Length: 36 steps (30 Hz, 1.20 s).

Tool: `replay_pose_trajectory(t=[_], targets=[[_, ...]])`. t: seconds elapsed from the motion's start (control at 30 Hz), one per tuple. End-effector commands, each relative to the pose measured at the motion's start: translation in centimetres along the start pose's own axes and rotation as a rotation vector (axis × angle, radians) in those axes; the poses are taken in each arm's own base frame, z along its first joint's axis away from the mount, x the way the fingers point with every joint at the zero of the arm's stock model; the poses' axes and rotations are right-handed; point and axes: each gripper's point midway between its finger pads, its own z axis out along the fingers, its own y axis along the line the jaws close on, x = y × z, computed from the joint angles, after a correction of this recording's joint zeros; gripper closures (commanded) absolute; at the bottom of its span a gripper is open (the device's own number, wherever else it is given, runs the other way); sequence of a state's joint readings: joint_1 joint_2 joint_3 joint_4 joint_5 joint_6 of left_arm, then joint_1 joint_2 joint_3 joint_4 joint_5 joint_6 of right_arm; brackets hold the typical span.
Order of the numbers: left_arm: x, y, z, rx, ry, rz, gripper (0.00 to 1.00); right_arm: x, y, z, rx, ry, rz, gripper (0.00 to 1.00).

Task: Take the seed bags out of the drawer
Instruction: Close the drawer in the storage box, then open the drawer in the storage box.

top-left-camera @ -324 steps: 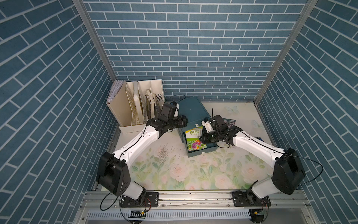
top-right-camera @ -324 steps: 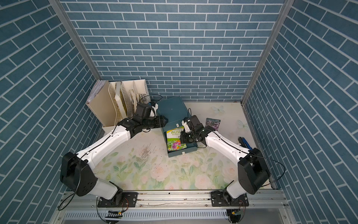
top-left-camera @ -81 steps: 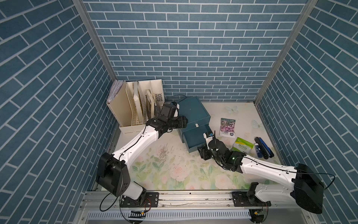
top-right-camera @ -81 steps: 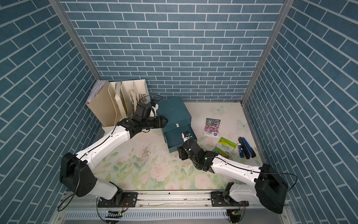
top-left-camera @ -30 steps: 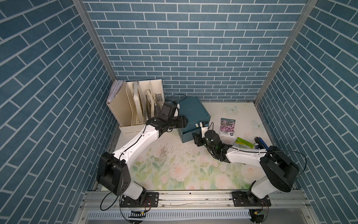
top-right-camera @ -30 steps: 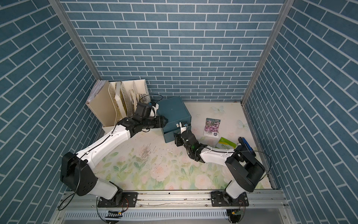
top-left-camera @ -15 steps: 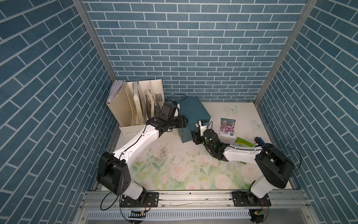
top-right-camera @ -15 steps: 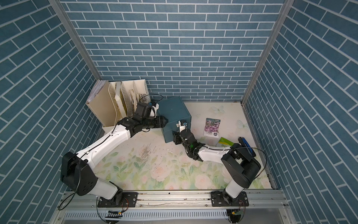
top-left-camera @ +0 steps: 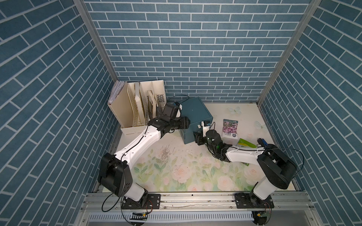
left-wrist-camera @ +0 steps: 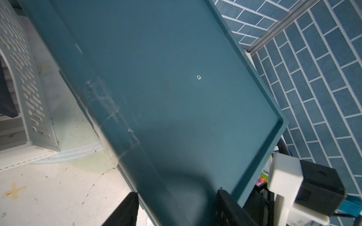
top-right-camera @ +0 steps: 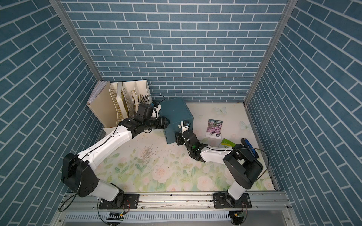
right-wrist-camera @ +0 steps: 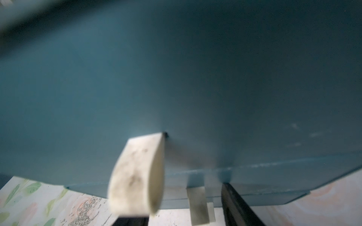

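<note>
The teal drawer cabinet stands at the back of the table, and its drawer front sits flush. A purple-pink seed bag lies flat to the cabinet's right. A green seed bag lies nearer, partly under my right arm. My right gripper is open at the drawer front; a pale handle tab stands loose between the jaws. My left gripper is part open at the cabinet's left edge, one finger on each side of it.
A cream file organiser stands at the back left, close behind my left arm. Dark blue pens lie by the right wall, beside the green bag. Blue brick walls close in the floral table on three sides.
My right gripper has pushed the drawer back until it is flush with the cabinet, and its jaws have widened a lot. The left arm has not moved.
</note>
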<state>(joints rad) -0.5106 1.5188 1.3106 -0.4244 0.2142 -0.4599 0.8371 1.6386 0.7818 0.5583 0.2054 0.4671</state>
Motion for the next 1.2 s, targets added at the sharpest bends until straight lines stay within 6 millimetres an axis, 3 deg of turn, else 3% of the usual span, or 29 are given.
replay_pose_trajectory(t=[0.0,0.2,0.33,0.73,1.17], targets=[[4.6,2.4,1.2,-0.089,0.177,0.000,0.33,-1.2,0.4,-0.4,-0.019,-0.004,0.039,0.34],[4.5,2.5,1.3,-0.093,0.174,0.001,0.33,0.8,0.1,-2.2,-0.034,0.080,0.080,0.18],[4.5,2.5,1.4,-0.091,0.174,0.000,0.33,1.9,-0.1,-3.7,-0.047,0.115,0.126,0.00],[4.6,2.5,1.5,-0.089,0.176,-0.001,0.33,3.0,0.3,-4.8,-0.138,0.161,0.349,0.02],[4.4,2.4,1.4,-0.089,0.175,0.007,0.33,3.8,0.8,-2.5,-0.267,0.203,0.580,0.22]])
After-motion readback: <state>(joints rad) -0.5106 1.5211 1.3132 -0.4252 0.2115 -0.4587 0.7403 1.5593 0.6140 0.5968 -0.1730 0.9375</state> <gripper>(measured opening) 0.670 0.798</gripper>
